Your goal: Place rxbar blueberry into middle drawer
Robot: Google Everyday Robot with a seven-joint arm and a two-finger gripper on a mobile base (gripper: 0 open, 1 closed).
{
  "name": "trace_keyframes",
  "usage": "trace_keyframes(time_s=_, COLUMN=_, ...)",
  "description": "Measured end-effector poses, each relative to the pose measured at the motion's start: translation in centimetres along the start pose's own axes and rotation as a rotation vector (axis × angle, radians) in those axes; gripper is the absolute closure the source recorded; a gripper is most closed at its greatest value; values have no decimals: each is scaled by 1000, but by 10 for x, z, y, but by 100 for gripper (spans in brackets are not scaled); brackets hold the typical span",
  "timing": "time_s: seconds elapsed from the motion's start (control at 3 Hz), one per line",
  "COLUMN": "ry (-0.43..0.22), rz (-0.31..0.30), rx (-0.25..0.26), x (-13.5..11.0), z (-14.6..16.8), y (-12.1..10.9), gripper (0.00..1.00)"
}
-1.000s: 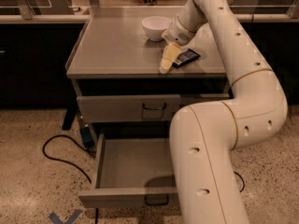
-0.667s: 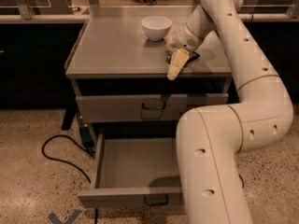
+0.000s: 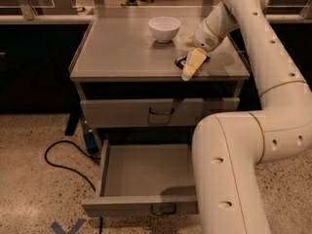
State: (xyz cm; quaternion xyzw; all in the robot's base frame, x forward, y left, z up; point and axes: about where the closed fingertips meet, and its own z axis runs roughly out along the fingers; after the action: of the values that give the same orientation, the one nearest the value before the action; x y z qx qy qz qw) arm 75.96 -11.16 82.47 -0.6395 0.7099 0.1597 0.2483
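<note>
From my seat I see the grey cabinet (image 3: 87, 89) square in front, its flat top (image 3: 122, 52) lit and dull. A white bowl (image 3: 164, 28) stands upright near the back of that top. The gripper (image 3: 192, 65) is down at the front right part of the top, tilted toward the edge, and right over the snack bar (image 3: 181, 61). The bar lies flat on the top, and only dark bits of it show on either side of the gripper. I cannot tell whether the gripper is spread, closed, or pinching the bar.

Below, the upper drawer (image 3: 122, 113) is closed. The middle drawer (image 3: 141, 172) is pulled well out, with its grey bottom showing. The white arm (image 3: 243, 155) covers its right side.

The floor (image 3: 29, 184) is speckled stone. A black cable (image 3: 61, 162) loops across it on the left, and a blue tape mark (image 3: 63, 226) sits by the lower edge. Dark counters (image 3: 34, 62) run behind the cabinet.
</note>
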Motion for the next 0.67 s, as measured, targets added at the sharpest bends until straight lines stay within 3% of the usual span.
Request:
trace_keyframes(time_s=0.33, ry=-9, rz=2, rx=17, x=-2, z=4, y=-6, gripper=0)
trace_keyframes(time_s=0.67, ry=-65, rz=41, rx=30, x=3, z=6, y=-11, gripper=0)
